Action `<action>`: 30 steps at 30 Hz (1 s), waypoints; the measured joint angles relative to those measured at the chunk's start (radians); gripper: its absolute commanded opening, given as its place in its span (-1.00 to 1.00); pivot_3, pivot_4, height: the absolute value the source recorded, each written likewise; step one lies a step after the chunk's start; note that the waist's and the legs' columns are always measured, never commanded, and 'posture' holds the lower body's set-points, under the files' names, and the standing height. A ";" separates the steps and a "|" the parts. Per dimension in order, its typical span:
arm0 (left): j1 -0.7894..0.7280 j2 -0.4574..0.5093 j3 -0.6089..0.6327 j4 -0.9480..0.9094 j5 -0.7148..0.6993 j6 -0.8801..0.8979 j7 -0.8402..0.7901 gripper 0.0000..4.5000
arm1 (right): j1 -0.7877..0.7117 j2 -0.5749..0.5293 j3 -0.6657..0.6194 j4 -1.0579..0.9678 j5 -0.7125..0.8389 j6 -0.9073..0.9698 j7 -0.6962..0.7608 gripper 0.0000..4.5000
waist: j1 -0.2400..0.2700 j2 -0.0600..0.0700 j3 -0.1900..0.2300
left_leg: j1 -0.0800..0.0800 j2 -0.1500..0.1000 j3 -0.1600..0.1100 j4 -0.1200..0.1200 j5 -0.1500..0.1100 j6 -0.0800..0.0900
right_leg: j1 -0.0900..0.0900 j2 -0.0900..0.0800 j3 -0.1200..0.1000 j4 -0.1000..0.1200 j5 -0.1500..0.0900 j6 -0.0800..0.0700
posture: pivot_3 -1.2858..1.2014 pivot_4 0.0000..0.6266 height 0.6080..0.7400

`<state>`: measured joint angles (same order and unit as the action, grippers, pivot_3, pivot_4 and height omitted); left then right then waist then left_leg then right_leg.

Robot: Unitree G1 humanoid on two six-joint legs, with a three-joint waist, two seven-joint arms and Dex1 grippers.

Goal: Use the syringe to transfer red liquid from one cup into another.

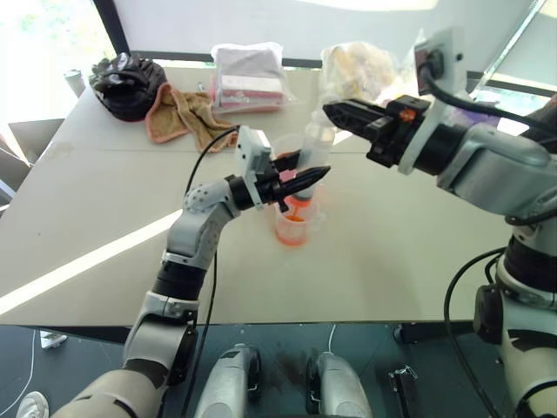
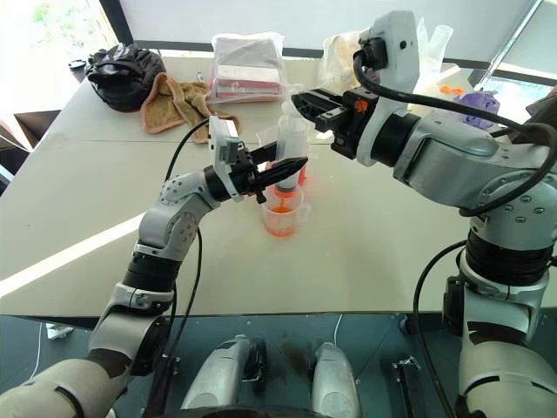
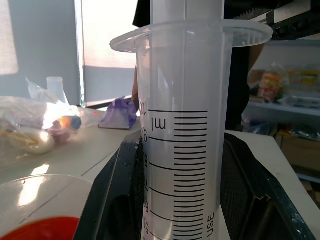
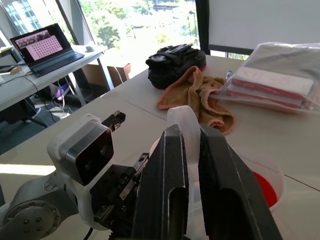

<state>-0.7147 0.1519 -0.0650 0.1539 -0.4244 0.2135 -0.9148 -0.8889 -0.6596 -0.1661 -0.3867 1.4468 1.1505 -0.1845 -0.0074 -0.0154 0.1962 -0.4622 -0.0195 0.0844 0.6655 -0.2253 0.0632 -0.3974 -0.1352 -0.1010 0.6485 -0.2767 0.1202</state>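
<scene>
Left hand: black fingers clamped around clear ribbed-scale syringe barrel, upright over small handled beaker holding red liquid. Right hand: pinched on syringe plunger top. Wider beaker just behind. Smooth pale tabletop; beyond, crumpled tan towel, black bag.
</scene>
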 measured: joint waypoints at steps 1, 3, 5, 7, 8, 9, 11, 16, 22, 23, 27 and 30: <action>0.000 0.002 0.000 -0.001 0.000 0.001 0.000 -0.38 | 0.001 0.000 0.002 0.003 0.008 0.000 -0.006 -0.98 | 0.000 0.000 0.000 | 0.000 0.000 0.000 0.000 0.000 0.000 | 0.000 0.000 0.000 0.000 0.000 0.000 | 0.03 -0.52 1.00; 0.000 0.003 0.000 -0.002 -0.001 0.005 0.000 -0.38 | 0.003 -0.002 0.007 0.010 0.021 0.001 -0.014 -0.98 | 0.000 0.000 0.000 | 0.000 0.000 0.000 0.000 0.000 0.000 | 0.000 0.000 0.000 0.000 0.000 0.000 | 0.03 -0.52 1.00; 0.000 0.004 0.000 -0.005 -0.001 0.016 0.000 -0.38 | 0.003 -0.009 0.011 0.021 0.039 0.001 -0.023 -0.98 | 0.001 0.000 0.000 | 0.000 0.000 0.000 0.000 0.000 0.000 | 0.000 0.000 0.000 0.000 0.000 0.000 | 0.03 -0.52 1.00; 0.000 0.005 0.000 -0.008 -0.001 0.021 0.000 -0.38 | 0.003 -0.016 0.018 0.029 0.060 0.001 -0.034 -0.98 | 0.000 0.000 0.000 | 0.000 0.000 0.000 0.000 0.000 0.000 | 0.000 0.000 0.000 0.000 0.000 0.000 | 0.03 -0.52 1.00; 0.000 0.005 0.000 -0.009 -0.002 0.024 0.000 -0.38 | 0.003 -0.020 0.022 0.038 0.072 0.001 -0.038 -0.98 | 0.000 0.000 0.000 | 0.000 0.000 0.000 0.000 0.000 0.001 | 0.000 0.000 0.000 0.000 0.000 0.000 | 0.03 -0.52 1.00; 0.000 0.005 0.000 -0.009 -0.002 0.026 0.000 -0.38 | 0.004 -0.023 0.026 0.041 0.080 0.001 -0.043 -0.98 | 0.000 0.000 0.000 | 0.000 0.000 0.000 0.000 0.000 0.001 | 0.000 0.000 0.000 0.000 0.000 0.000 | 0.03 -0.52 1.00; 0.000 0.005 0.000 -0.010 -0.002 0.036 0.000 -0.38 | 0.004 -0.030 0.031 0.050 0.092 0.001 -0.048 -0.98 | 0.000 0.000 0.000 | 0.000 0.000 0.000 0.000 0.000 0.001 | 0.000 0.000 0.000 0.000 0.000 0.000 | 0.03 -0.52 1.00; 0.000 0.005 -0.001 -0.010 -0.002 0.045 0.000 -0.38 | 0.004 -0.051 0.041 0.058 0.109 0.001 -0.048 -0.98 | 0.000 0.000 0.000 | 0.000 0.000 0.000 0.000 -0.001 0.002 | 0.000 0.000 0.000 0.000 0.000 0.000 | 0.03 -0.52 1.00; 0.000 0.003 -0.002 -0.011 -0.001 0.046 -0.002 -0.38 | 0.005 -0.065 0.044 0.057 0.109 0.001 -0.035 -0.98 | 0.001 0.000 0.000 | 0.000 0.000 0.000 0.000 -0.001 0.002 | 0.000 0.000 0.000 0.000 0.000 0.000 | 0.03 -0.52 1.00; 0.000 0.003 -0.002 -0.012 -0.001 0.046 -0.003 -0.38 | 0.005 -0.067 0.044 0.057 0.109 0.000 -0.030 -0.98 | 0.001 0.000 0.000 | 0.000 0.000 0.000 0.000 -0.001 0.002 | 0.000 0.000 0.000 0.000 0.000 0.000 | 0.03 -0.52 1.00; 0.000 0.005 0.000 -0.015 -0.001 0.046 -0.001 -0.38 | 0.005 -0.079 0.052 0.047 0.109 0.002 0.018 -0.24 | 0.000 0.000 0.000 | 0.000 0.000 0.000 0.000 -0.001 0.002 | 0.000 0.000 0.000 0.000 0.000 0.000 | 0.03 -0.52 1.00; 0.000 0.005 0.000 -0.015 -0.001 0.046 0.006 -0.38 | 0.003 -0.094 0.058 0.037 0.114 0.002 0.056 0.18 | 0.001 0.000 0.000 | 0.000 0.000 0.000 0.000 -0.002 0.003 | 0.000 0.000 0.000 -0.001 0.000 0.000 | 0.03 -0.52 1.00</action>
<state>-0.7144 0.1570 -0.0652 0.1393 -0.4251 0.2596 -0.9090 -0.8860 -0.7533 -0.1077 -0.3501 1.5606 1.1527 -0.1286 -0.0063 -0.0153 0.1963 -0.4623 -0.0193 0.0843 0.6655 -0.2268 0.0658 -0.3973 -0.1353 -0.1010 0.6479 -0.2767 0.1202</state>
